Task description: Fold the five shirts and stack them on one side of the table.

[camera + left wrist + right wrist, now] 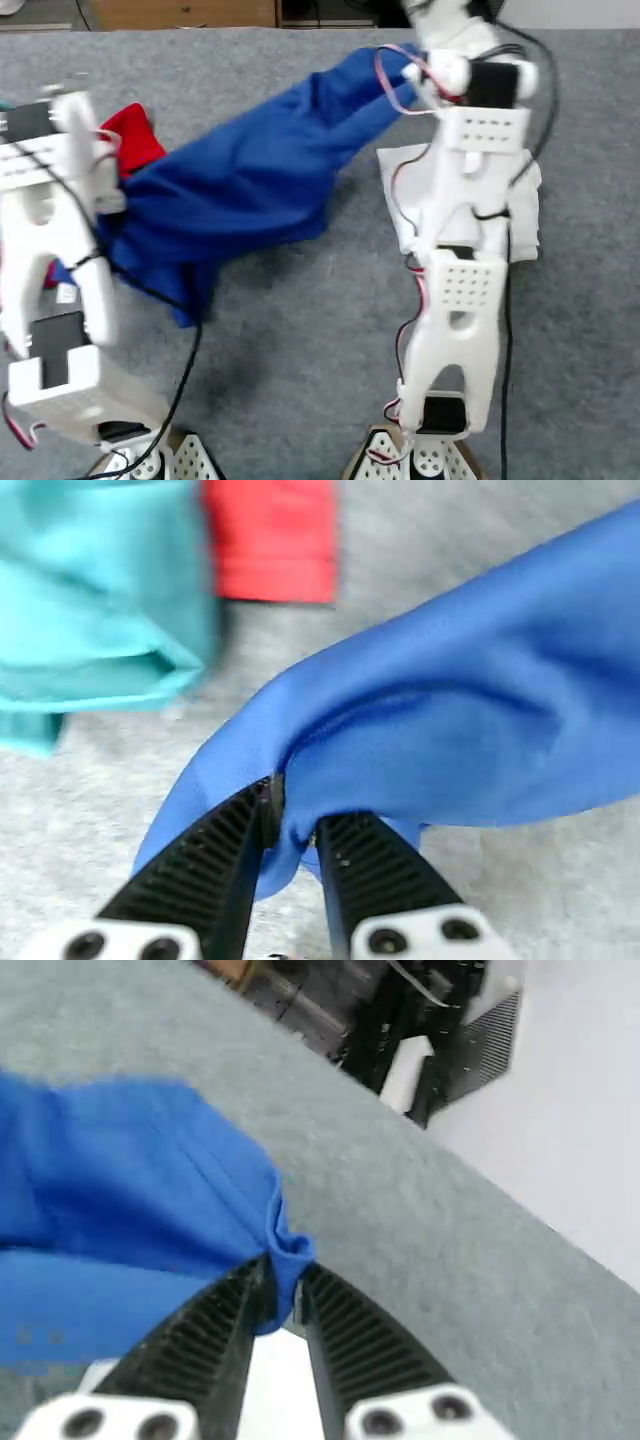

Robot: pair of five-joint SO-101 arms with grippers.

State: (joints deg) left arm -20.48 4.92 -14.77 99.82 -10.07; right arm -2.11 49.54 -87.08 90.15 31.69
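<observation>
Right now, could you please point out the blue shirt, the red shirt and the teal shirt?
blue shirt (240,180): high view, on the middle of its stretched cloth.
red shirt (270,535): left wrist view, on the centre of its flat cloth.
teal shirt (90,590): left wrist view, on the centre of its cloth.

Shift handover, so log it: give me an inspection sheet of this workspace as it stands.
Surface: grey table, partly covered by cloth.
Job's things: blue shirt stretched between both grippers; red shirt by the left arm, teal shirt next to it; white shirt lying flat under the right arm.
Clutter: nothing seen.
Grippers: left gripper, fingers shut on one end of the blue shirt; right gripper, fingers shut on the other end.
Cables: black cable hangs from the left arm; thin wires loop at the right wrist, close to the blue shirt.
Surroundings: wooden furniture and dark equipment beyond the table.
</observation>
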